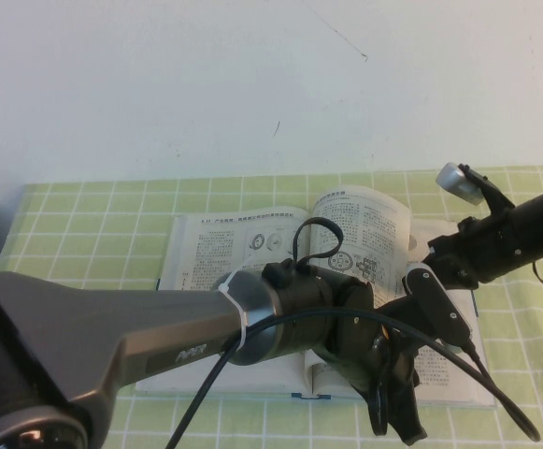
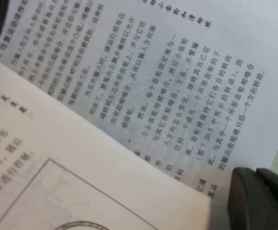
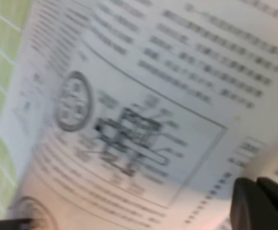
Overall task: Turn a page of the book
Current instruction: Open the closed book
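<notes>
My right gripper (image 1: 419, 281), jaws pinched on the page (image 1: 364, 234) it lifts above the open book (image 1: 217, 253), mid-turn, must next sweep leftward; my left gripper (image 1: 397, 393) rests on the near edge.

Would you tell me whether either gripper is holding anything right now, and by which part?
The right gripper is shut, seemingly on the raised page at its outer edge; the left gripper rests on the book's near edge, apparently holding nothing.

Left gripper (image 1: 397, 412) low, near; right gripper (image 1: 411, 281) beyond, jaws apparently closed.
</notes>
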